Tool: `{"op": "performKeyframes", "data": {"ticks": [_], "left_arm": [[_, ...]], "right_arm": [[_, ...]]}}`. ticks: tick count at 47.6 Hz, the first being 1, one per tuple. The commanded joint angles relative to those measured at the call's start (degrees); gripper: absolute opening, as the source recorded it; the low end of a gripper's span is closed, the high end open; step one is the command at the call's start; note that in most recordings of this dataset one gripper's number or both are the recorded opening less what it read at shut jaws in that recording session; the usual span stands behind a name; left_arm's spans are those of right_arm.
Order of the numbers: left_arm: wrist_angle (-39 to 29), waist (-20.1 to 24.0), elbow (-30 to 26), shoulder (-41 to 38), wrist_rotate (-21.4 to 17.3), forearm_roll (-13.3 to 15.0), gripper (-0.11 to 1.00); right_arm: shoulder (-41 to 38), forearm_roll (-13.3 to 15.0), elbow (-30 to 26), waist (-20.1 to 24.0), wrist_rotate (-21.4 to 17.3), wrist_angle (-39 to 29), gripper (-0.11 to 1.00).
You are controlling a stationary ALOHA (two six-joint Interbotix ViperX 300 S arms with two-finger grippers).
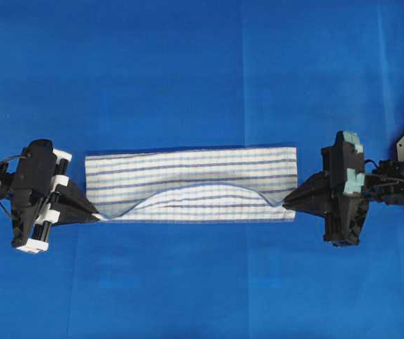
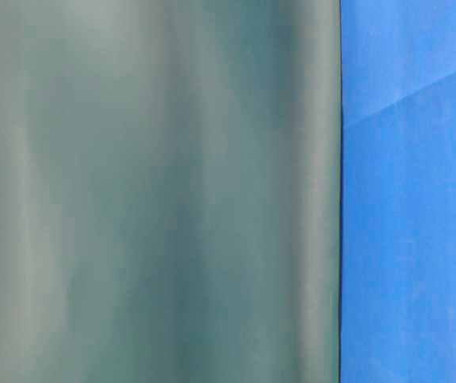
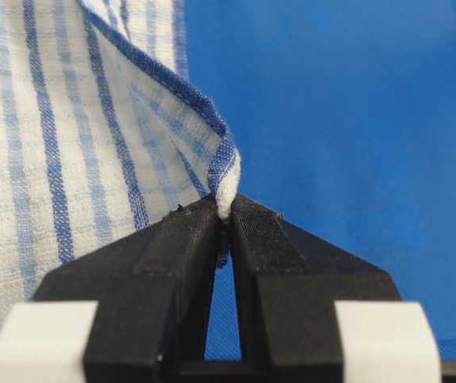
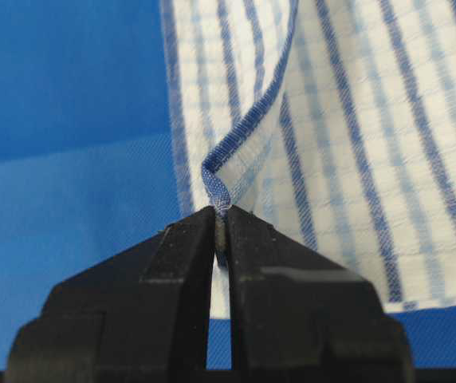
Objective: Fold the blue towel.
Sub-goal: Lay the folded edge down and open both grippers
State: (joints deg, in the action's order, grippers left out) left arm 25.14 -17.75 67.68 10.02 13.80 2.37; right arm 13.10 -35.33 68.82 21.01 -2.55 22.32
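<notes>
Overhead exterior — left gripper and right gripper pinch blue-striped white towel corners — near edge sagging.

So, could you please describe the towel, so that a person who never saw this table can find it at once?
Look at the plain blue table cover; across its middle lies a long strip of cloth, the towel, stretched between the two black robot hands. The left hand and the right hand each pinch one near corner. It is the only white, blue-striped thing; everything around it is solid blue.

Bright, even, nearly shadowless light; sharp overhead and wrist views; table-level view mostly a blurred grey-green mass.
</notes>
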Motion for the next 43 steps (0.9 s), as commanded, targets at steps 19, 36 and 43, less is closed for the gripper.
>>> {"op": "performKeyframes", "data": {"ticks": [19, 36, 43], "left_arm": [[-0.09, -0.79, -0.26, 1.32, -0.18, 0.0, 0.61], [-8.7, 7.82, -0.26, 8.61, -2.11, 0.0, 0.8], [-10.55, 12.92, -0.35, 8.53, -4.75, 0.0, 0.8]], "right_arm": [[-1.05, -0.18, -2.37, 0.53, 0.7, -0.97, 0.91], [4.22, -0.18, -0.35, -7.29, 4.66, -0.53, 0.89], [4.75, -0.09, 0.35, -14.15, 7.29, -1.32, 0.89]]}}
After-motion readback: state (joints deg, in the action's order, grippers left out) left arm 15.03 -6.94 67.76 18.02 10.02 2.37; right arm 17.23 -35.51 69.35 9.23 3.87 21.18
